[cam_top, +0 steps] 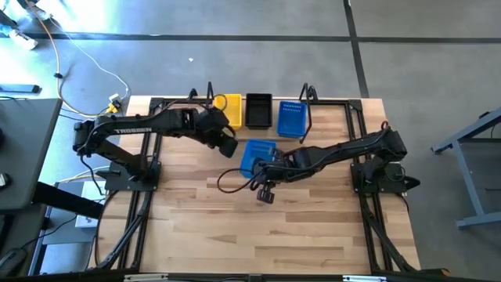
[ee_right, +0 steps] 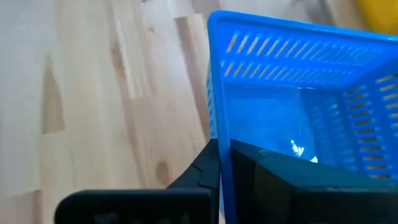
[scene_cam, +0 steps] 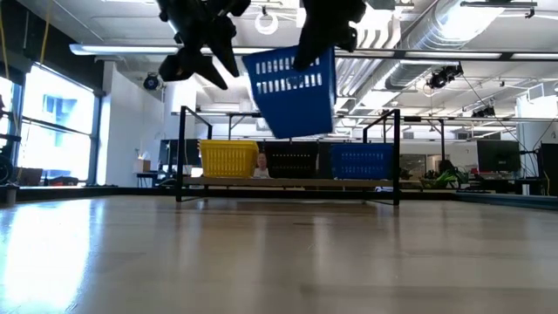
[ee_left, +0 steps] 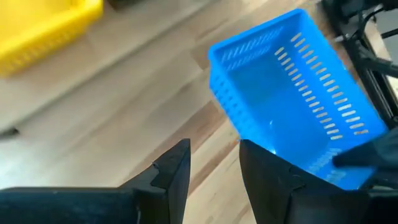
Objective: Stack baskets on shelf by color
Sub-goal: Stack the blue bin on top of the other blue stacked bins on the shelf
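While the right gripper [ee_right: 225,163] clamps one wall of a blue basket [cam_top: 257,155] held above the table [cam_top: 313,227], the left gripper [ee_left: 214,165] hangs beside it, fingers apart.

A yellow cable [cam_top: 74,59] loops over the grey floor [cam_top: 235,47] beyond the wooden table [cam_top: 235,235]. A dark desk [cam_top: 23,157] stands left of it. Ceiling ducts [scene_cam: 410,35] and windows [scene_cam: 52,131] show behind.

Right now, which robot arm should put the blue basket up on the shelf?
The right one, probably. Its gripper is shut on the lifted blue basket; the left gripper is open beside it, holding nothing.
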You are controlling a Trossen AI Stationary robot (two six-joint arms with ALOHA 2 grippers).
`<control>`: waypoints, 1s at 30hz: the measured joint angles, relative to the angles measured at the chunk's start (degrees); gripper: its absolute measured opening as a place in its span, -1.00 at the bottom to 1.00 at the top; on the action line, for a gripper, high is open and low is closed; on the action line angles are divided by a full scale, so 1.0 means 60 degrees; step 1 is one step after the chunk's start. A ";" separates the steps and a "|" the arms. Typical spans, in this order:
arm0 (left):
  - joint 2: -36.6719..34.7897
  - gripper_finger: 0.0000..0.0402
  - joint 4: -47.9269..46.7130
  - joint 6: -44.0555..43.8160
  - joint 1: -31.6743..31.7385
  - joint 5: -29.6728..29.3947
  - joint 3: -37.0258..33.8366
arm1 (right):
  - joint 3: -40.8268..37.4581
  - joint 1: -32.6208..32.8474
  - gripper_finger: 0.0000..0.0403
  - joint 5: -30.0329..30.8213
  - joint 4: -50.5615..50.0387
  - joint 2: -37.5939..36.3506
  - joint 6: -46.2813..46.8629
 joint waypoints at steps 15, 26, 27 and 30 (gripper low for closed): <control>-0.1086 -0.37 0.0499 0.1048 0.0787 0.0307 0.0004 | 0.0000 -0.0463 -1.00 0.2514 -0.1392 -0.2042 -0.1275; -0.1133 -0.37 0.0563 0.1030 0.0928 0.0800 0.0004 | -0.1546 -0.1936 -1.00 0.3194 -0.0203 -0.4743 -0.3641; -0.1133 -0.37 0.0646 0.1027 0.0932 0.0804 0.0004 | -0.2059 -0.2136 -1.00 0.2985 0.0287 -0.5040 -0.3919; -0.1133 -0.37 0.0943 0.1018 0.0932 0.0804 0.0004 | -0.3387 -0.2812 -1.00 0.1967 0.1758 -0.5761 -0.4719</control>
